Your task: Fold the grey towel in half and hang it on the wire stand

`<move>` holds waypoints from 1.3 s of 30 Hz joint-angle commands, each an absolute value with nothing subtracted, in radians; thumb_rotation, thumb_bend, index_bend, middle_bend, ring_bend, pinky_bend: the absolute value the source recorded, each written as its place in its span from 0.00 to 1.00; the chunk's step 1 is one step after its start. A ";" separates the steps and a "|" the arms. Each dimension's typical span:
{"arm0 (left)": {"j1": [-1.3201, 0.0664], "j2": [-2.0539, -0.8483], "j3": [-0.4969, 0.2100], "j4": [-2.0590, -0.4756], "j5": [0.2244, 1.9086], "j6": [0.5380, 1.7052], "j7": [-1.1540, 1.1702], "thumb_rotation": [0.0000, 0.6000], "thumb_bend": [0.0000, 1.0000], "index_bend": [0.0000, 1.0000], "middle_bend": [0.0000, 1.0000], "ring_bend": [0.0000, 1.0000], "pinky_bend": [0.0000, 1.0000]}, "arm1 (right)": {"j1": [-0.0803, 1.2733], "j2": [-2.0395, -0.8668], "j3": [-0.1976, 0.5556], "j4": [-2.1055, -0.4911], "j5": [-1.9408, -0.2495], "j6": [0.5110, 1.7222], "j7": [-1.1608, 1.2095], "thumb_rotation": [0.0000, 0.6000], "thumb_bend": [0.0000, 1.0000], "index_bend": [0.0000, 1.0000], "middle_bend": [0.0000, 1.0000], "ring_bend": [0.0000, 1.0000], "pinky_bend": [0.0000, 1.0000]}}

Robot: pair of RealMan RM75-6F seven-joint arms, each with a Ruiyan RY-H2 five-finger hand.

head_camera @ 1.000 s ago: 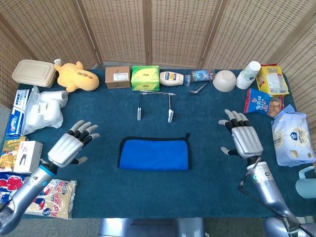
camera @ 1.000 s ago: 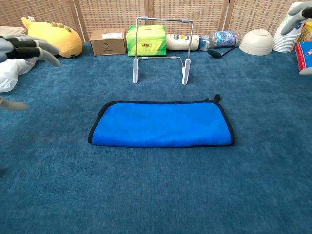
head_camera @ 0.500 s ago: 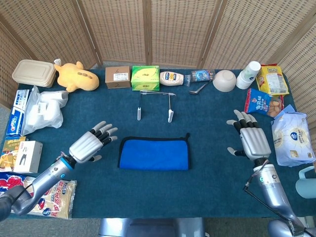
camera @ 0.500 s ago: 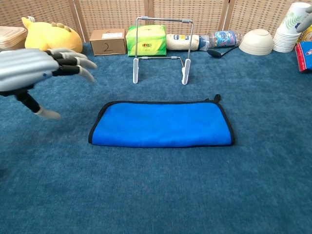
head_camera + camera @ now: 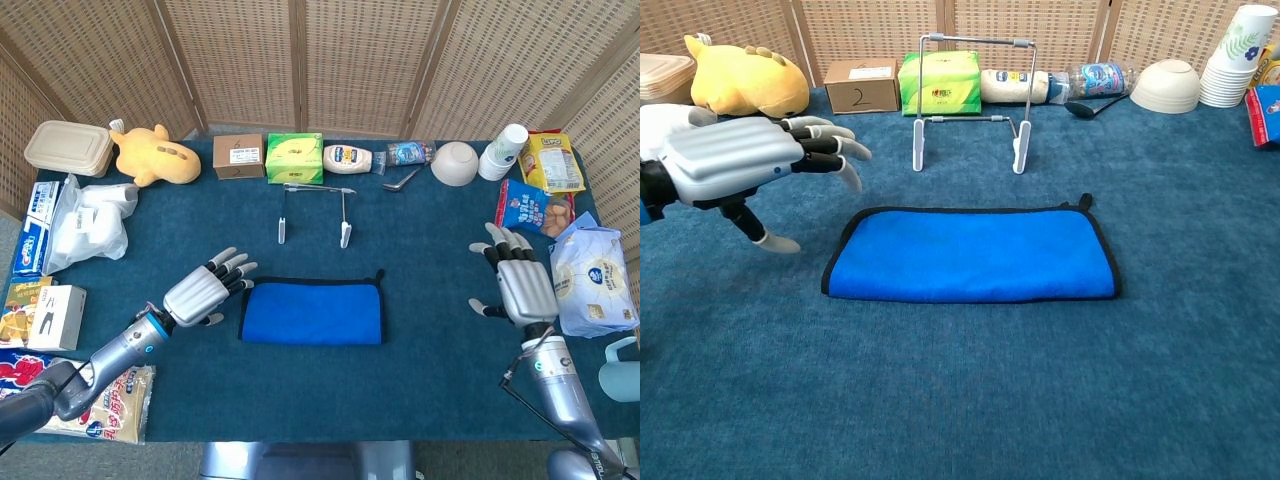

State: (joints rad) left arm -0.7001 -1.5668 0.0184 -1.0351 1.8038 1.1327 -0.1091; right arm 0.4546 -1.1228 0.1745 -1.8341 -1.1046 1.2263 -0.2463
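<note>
Towel [image 5: 311, 312], blue rather than grey, lay flat and already doubled on tabletop [image 5: 420, 350] before wire stand [image 5: 316, 208]. Looked soft, limp, light; best pinched along hemmed edge. Left hand [image 5: 200, 293] hovered spread beside it, empty; right hand [image 5: 523, 285] spread, empty, well apart.

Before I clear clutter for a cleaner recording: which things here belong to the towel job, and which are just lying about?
Job:
towel, blue here, already folded flat
wire stand behind it
left hand, open, beside the towel's left end
right hand, open, far off to the right

Lying about:
plush toy
cardboard box
green box
bowl
paper cups
</note>
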 commanded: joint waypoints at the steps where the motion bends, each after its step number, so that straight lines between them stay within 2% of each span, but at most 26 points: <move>1: -0.706 -1.578 0.021 -1.021 1.796 1.132 -0.116 1.00 0.21 0.29 0.14 0.00 0.00 | 0.451 -1.123 0.174 -1.833 -1.105 1.228 -0.244 1.00 0.16 0.23 0.05 0.00 0.00; 33: -0.786 -1.724 0.061 -0.817 1.789 1.143 -0.151 1.00 0.21 0.29 0.14 0.00 0.00 | 0.421 -1.120 0.193 -1.836 -1.094 1.245 -0.247 1.00 0.16 0.23 0.05 0.00 0.00; 39: -0.791 -1.736 0.064 -0.810 1.780 1.147 -0.159 1.00 0.24 0.29 0.15 0.00 0.00 | 0.411 -1.112 0.196 -1.839 -1.095 1.253 -0.240 1.00 0.16 0.22 0.05 0.00 0.00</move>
State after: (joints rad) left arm -0.7904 -1.7354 0.0638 -0.8109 1.7813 1.1469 -0.1586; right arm 0.4119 -1.1124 0.1953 -1.8388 -1.0948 1.2527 -0.2403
